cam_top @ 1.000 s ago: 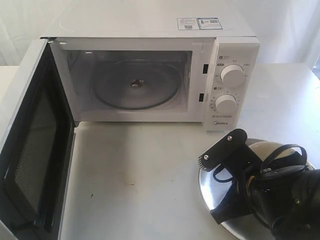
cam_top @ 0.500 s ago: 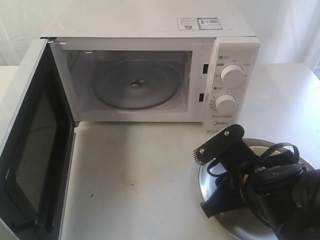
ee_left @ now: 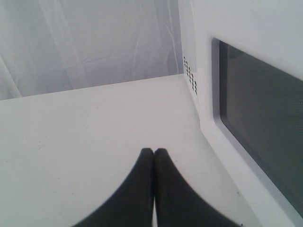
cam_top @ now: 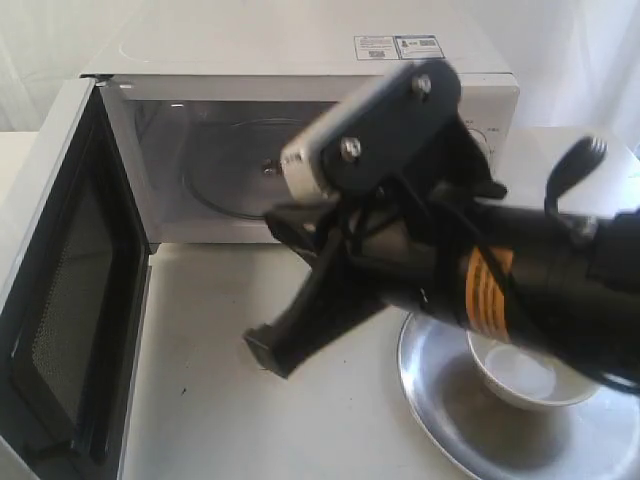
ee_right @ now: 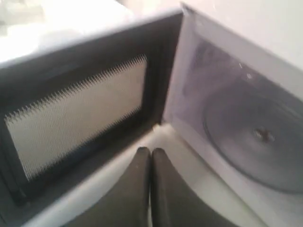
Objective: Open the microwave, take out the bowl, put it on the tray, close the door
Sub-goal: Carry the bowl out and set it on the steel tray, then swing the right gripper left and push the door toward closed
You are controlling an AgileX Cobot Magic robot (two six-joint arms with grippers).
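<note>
The white microwave point(cam_top: 300, 50) stands at the back with its door point(cam_top: 70, 300) swung wide open to the left. Its cavity holds only the glass turntable point(ee_right: 255, 137). The small cream bowl point(cam_top: 520, 375) sits upright on the silver tray point(cam_top: 440, 410) at the front right. My right gripper point(cam_top: 264, 353) is shut and empty; it reaches left across the middle, high over the table in front of the cavity. In the right wrist view this gripper point(ee_right: 150, 150) points at the door's inner side point(ee_right: 75, 113). My left gripper point(ee_left: 154, 151) is shut and empty, outside the door point(ee_left: 255, 118).
The right arm point(cam_top: 500, 270) hides the microwave's knobs and part of the cavity. The white table point(cam_top: 230, 420) runs between the open door and the tray. A white curtain point(ee_left: 94, 42) hangs behind. My left gripper does not show in the exterior view.
My right arm has risen off the tray and swung left toward the open door, uncovering the bowl on the tray. Microwave and door have not moved.
</note>
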